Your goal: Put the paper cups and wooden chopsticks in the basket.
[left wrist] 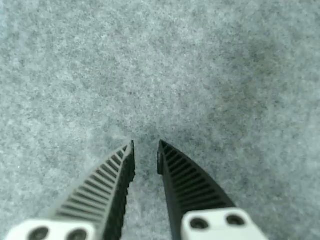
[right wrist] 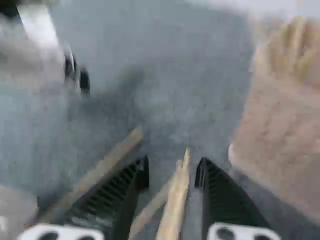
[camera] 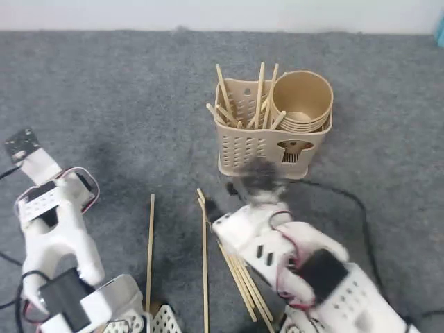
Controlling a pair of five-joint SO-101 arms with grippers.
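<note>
Wooden chopstick (right wrist: 175,205) lies below your right pincer's (right wrist: 172,161) parted jaws, mid-surface, just nearside of the basket (camera: 250,147); centre it before closing, so it lifts level. Your left pincer (left wrist: 146,152) hangs empty, slightly parted.

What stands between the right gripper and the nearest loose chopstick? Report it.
Nothing visible does. The right gripper is open and a chopstick lies on the table below its fingers, with the basket close beside.

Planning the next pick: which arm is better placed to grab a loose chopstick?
Right. The right gripper is above a chopstick near the basket; the left gripper hangs over bare carpet.
</note>
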